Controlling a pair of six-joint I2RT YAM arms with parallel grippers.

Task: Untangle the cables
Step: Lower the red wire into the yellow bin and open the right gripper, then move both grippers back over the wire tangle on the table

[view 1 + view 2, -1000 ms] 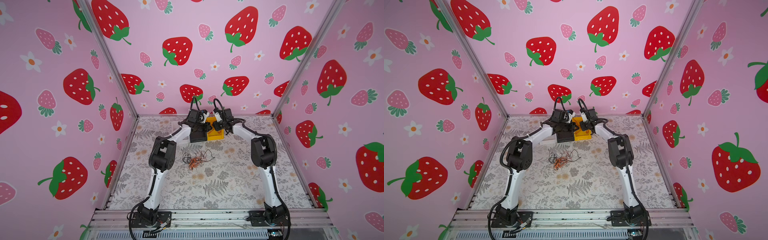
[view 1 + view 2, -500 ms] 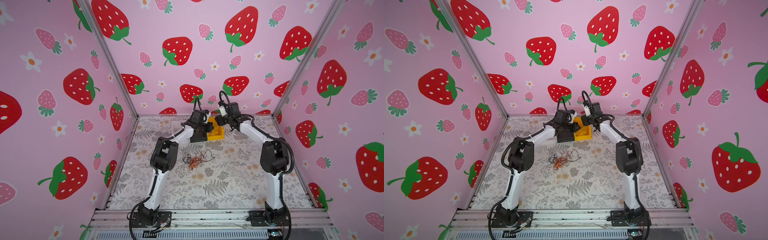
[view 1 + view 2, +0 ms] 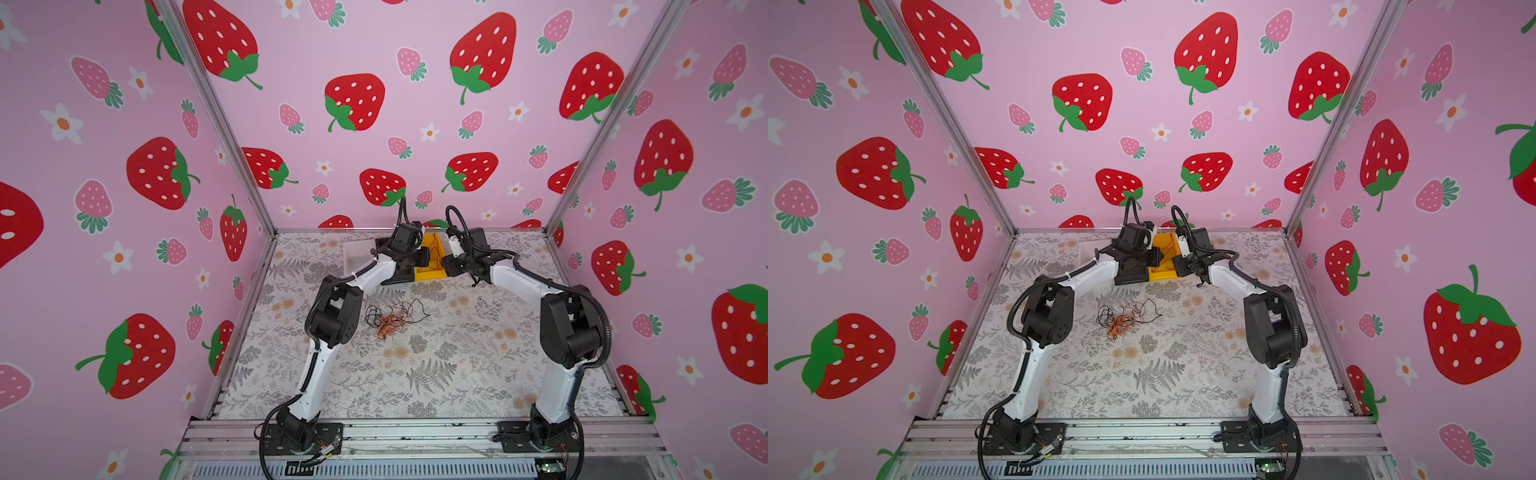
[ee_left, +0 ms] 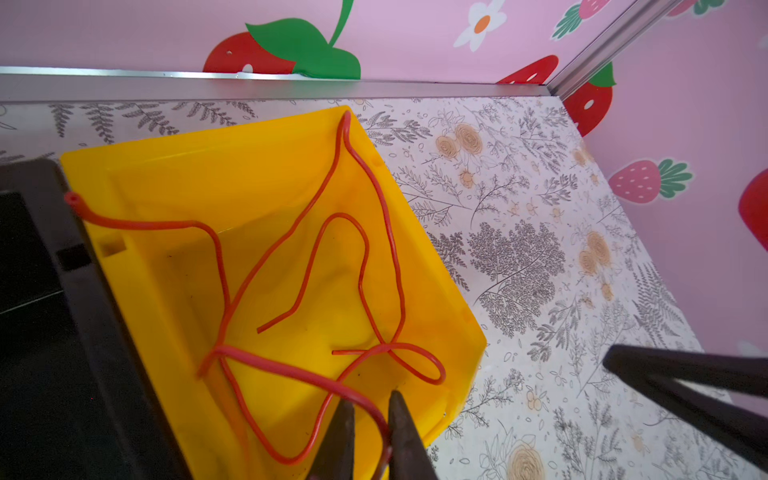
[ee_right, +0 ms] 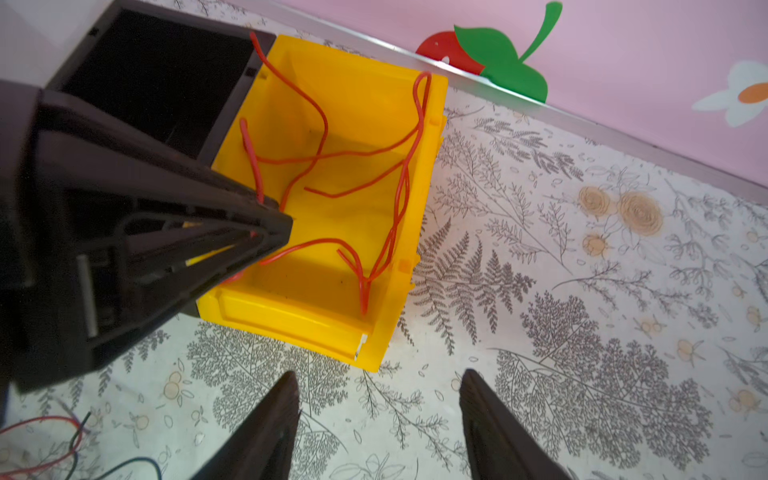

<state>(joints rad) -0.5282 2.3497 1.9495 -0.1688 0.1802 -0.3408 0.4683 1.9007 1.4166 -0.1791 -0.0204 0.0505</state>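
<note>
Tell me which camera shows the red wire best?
The left wrist view: the red wire lies big and clear in the yellow box. In the right wrist view the left gripper hides part. In both top views it's a tiny thread.

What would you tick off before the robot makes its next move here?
1. Left gripper free of the red cables: not ok; jaws slightly apart, one runs between them.
2. Right gripper empty: ok; open, beside the yellow bin.
3. Red cables fully inside that bin: not ok; an end pokes over the rim.
4. Grippers apart from each other: ok.
5. Tangle on the table sorted: not ok; black and orange cables knotted.
6. Black bin contents: cannot tell; too dark.
</note>
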